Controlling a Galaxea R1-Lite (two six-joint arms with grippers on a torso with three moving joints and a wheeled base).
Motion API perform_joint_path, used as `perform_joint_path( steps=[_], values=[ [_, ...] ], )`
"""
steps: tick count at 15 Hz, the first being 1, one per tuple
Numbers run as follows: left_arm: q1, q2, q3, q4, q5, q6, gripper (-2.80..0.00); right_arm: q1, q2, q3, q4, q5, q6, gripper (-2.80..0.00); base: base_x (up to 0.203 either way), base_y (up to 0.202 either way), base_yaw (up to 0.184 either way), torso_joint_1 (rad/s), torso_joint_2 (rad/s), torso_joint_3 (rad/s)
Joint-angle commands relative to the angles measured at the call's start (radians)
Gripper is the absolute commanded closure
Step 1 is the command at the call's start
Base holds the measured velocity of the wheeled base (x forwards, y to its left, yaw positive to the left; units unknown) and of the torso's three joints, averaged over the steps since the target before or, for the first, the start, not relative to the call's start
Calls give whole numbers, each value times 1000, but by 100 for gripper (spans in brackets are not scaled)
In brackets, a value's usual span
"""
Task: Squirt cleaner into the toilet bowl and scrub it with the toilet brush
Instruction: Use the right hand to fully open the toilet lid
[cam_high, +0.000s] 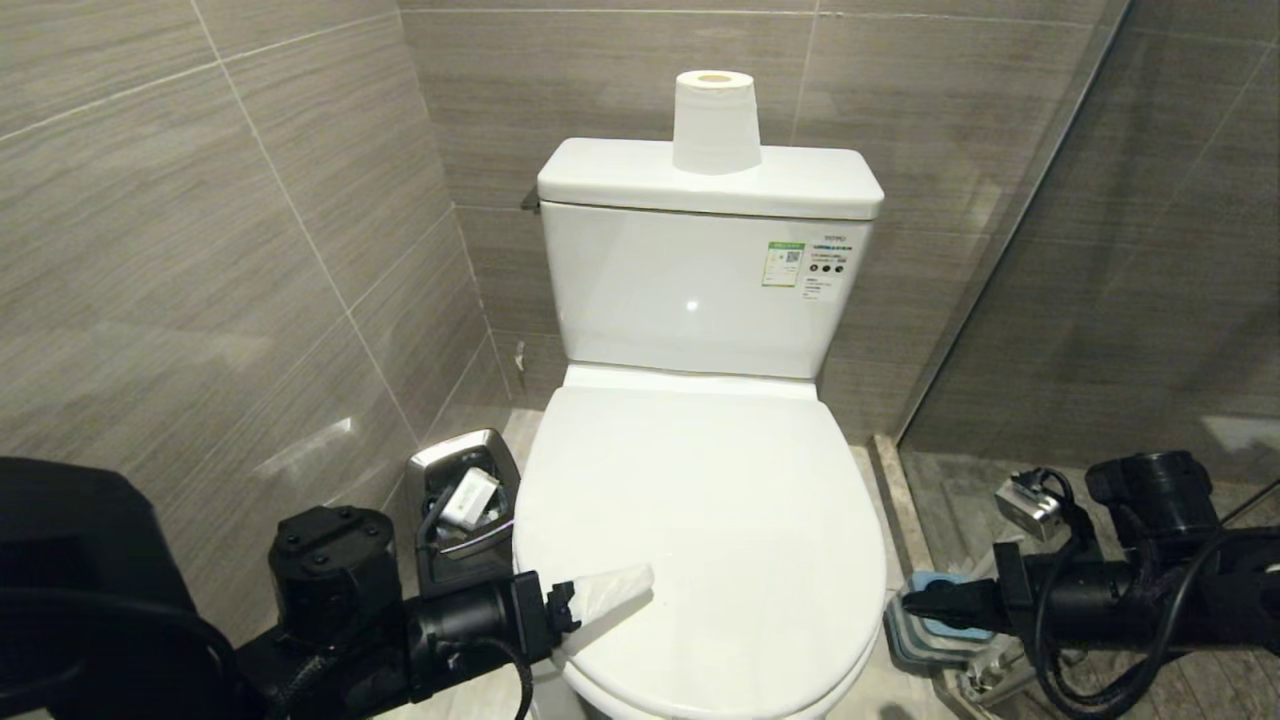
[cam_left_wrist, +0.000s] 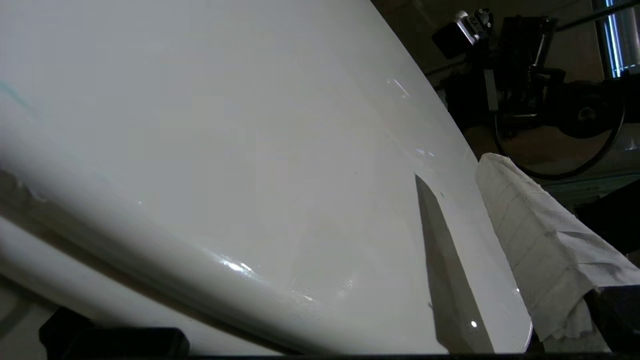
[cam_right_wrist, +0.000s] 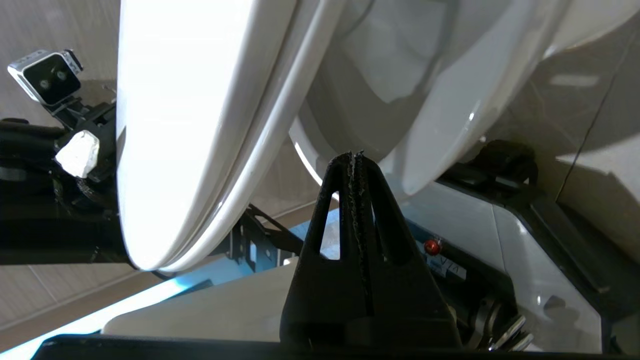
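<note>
Grey-tiled bathroom, white toilet against the back wall, paper roll (cam_high: 714, 120) on the tank, steel bin (cam_high: 462, 500) on the floor beside it. Toilet lid (cam_high: 700, 540) is down, so the toilet bowl (cam_right_wrist: 380, 100) is covered; I only see its underside from the right wrist. My left hand (cam_high: 600, 595) sits at the lid's front-left edge, fingers apart, one wrapped in white tissue (cam_left_wrist: 540, 250). My right hand (cam_right_wrist: 356, 160) is pinched together, empty, low beside the blue-grey brush holder (cam_high: 940, 620). Toilet brush not visible. Judgement: lid is light, stiff, glossy and slippery; hook under the front lip.
</note>
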Motion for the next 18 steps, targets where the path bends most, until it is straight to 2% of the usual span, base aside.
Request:
perform_joint_path(
  steps=[1,18],
  values=[
    [0,-18,2,-10,-3,-5,-280,7,23,-4,-38,3,4,0,0,0,0,0,0,0],
    [-24,-36,5,-10,-2,-6,-280,111,60,-131,-42,5,36,0,0,0,0,0,-4,1]
  ],
)
